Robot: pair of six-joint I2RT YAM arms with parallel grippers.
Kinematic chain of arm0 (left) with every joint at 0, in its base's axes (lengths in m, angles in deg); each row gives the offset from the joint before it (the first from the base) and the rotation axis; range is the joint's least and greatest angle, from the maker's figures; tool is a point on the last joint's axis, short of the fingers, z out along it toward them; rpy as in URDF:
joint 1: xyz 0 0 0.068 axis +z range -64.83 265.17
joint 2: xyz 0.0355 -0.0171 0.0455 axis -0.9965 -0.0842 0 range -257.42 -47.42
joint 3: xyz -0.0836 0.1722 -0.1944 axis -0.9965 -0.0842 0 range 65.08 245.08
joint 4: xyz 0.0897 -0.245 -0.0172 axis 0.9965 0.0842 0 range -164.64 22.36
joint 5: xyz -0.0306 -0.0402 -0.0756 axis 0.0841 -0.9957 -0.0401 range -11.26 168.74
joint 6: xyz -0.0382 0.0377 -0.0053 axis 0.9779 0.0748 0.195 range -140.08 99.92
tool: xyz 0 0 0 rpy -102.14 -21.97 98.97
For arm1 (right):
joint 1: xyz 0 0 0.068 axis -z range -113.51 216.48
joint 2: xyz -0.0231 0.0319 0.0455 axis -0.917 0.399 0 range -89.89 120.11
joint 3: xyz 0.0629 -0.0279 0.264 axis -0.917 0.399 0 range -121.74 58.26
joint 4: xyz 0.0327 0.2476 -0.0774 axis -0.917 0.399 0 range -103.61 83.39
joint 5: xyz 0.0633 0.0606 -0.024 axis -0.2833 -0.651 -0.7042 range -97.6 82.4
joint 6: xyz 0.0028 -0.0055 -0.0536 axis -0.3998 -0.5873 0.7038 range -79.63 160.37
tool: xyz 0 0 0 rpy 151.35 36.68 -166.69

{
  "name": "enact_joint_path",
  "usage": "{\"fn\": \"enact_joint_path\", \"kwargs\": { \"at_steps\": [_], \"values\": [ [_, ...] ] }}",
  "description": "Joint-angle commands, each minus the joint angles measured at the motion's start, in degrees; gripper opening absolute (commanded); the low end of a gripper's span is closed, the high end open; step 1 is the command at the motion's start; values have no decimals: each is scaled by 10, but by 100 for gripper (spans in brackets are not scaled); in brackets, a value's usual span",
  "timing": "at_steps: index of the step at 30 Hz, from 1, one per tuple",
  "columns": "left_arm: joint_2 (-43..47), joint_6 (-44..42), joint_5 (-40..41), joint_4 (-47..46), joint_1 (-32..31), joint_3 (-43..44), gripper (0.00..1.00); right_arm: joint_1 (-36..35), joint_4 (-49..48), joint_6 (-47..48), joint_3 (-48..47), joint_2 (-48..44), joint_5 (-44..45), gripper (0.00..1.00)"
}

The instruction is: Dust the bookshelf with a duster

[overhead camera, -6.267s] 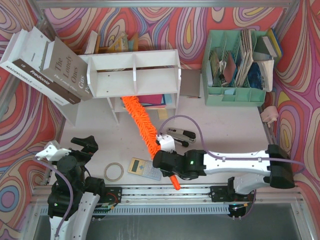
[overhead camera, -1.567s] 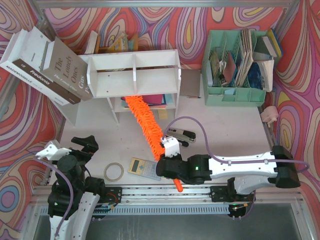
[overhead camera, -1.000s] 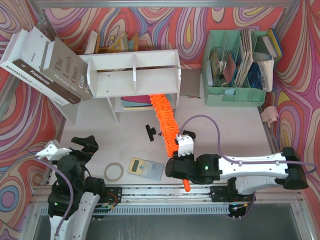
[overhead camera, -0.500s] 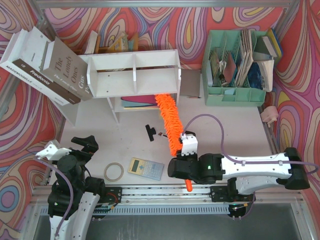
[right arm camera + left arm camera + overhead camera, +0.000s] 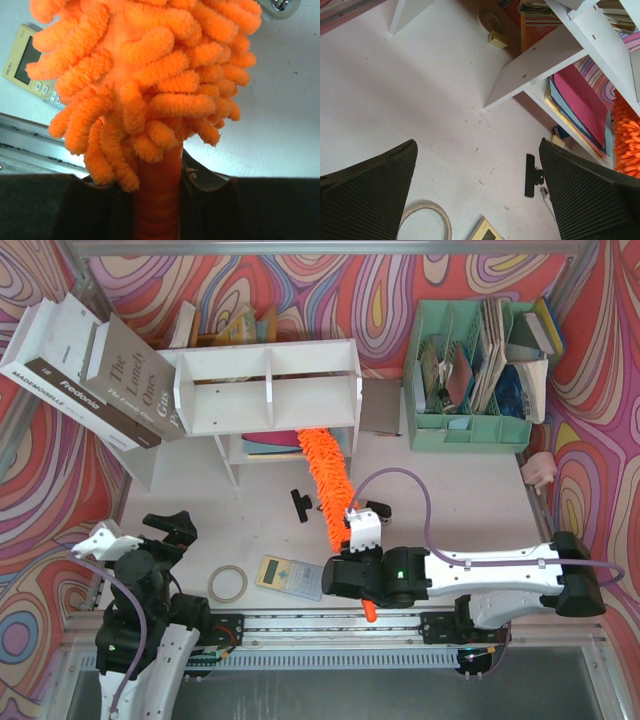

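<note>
The right claw (image 5: 353, 560) is closed tight on the duster (image 5: 322, 475). In the right wrist view its two dark fingers (image 5: 210, 205) press against either side of the thin orange handle, with the fluffy head (image 5: 150, 75) bursting out just above them. The grip is low on the handle, right where the fluff begins. A short stub of bare handle pokes out behind the claw toward the near edge of the table (image 5: 450, 490).

From above, the duster runs slantwise away from the claw to the bookshelf (image 5: 268, 390). Its far tip sits at the mouth of the lower tier's right-hand compartment, just beside a stack of coloured sheets (image 5: 270, 445). The left wrist view shows the same meeting — orange fluff (image 5: 627, 145) at the right edge, next to the pink and blue sheets (image 5: 575, 105) under the white boards (image 5: 555, 47).

The left claw (image 5: 168, 537) hangs above the near left corner of the table, well apart from the shelf. Its fingers (image 5: 365, 195) are spread wide and hold nothing.

On the table near the right claw lie:
- a calculator (image 5: 290, 577), just to its left
- a roll of tape (image 5: 227, 583), further left
- a black clip (image 5: 300, 505), beside the duster's fluff
- a stapler (image 5: 377, 510), mostly hidden behind the wrist
</note>
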Motion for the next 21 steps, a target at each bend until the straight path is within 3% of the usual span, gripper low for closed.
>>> {"fn": "enact_joint_path", "kwargs": {
  "at_steps": [1,8,17,21],
  "values": [
    [4,-8,-4,-12,4,-8,98,2,37,-41,12,-54,58,0],
    [3,-8,-7,-12,4,-9,99,1,134,-131,34,-100,65,0],
    [3,-8,-5,-11,4,-9,99,2,75,-93,20,-52,53,0],
    [2,-8,-5,-12,4,-9,98,17,47,-91,60,-62,21,0]
  ]
}}
